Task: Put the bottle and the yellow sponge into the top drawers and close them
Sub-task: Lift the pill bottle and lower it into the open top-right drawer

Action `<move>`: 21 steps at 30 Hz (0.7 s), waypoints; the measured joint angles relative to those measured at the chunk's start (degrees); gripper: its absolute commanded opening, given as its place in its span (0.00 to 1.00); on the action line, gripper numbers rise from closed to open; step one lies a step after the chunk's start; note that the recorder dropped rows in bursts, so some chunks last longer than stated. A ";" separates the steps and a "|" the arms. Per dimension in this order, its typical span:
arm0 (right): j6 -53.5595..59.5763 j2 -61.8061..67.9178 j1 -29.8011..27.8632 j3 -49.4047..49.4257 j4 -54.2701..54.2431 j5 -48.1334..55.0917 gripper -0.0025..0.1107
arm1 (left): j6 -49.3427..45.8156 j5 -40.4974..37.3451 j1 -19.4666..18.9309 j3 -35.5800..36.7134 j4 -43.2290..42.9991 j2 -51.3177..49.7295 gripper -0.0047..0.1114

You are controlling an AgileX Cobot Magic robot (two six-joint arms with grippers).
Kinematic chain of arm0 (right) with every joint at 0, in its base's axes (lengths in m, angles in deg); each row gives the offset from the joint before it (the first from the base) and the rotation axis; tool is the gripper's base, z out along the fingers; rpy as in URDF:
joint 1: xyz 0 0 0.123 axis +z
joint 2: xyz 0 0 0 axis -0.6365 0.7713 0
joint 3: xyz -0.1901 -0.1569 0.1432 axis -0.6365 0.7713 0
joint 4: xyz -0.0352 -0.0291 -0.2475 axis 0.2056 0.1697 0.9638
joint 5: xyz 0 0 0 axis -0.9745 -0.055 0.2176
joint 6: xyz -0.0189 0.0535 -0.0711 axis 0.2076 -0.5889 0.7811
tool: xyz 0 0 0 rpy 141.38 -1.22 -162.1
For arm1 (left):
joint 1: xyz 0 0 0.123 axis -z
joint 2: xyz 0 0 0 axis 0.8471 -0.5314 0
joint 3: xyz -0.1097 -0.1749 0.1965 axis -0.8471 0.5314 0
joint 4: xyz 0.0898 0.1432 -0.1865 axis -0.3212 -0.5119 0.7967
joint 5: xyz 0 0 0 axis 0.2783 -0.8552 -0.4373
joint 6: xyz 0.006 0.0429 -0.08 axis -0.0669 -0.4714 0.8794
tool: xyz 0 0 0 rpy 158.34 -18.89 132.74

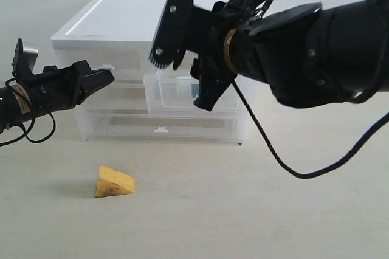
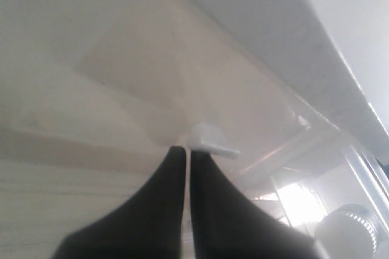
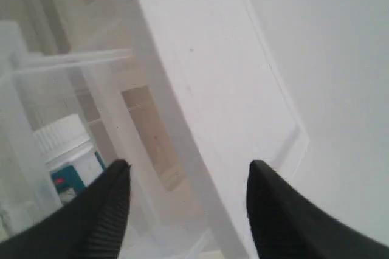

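Bottle (image 3: 62, 139) in open R drawer (image 1: 157, 96); sponge (image 1: 113, 182) on table (image 1: 243, 216).

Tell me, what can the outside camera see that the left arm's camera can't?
Only the exterior view shows the yellow sponge lying on the table, the open right gripper and the bottom full-width drawer. Only the left wrist view shows the ribbed cap of the bottle, seen through clear plastic. Both show the left gripper, fingers together, at the white tab handle of the left top drawer.
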 measured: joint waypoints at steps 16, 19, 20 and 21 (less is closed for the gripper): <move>5.59 -5.50 0.00 10.24 -52.69 -12.27 0.02 | 0.00 0.00 0.00 0.00 0.00 0.00 0.07; 5.39 -3.26 -0.55 8.98 -51.39 -13.19 0.02 | 0.00 0.00 0.00 0.00 0.00 0.00 0.07; 5.14 -2.27 -1.20 8.39 -51.13 -13.43 0.02 | 0.00 0.00 0.00 0.00 0.00 0.00 0.07; 4.85 -1.28 -1.94 7.85 -50.97 -13.56 0.02 | 0.00 0.00 0.00 0.00 0.00 0.00 0.07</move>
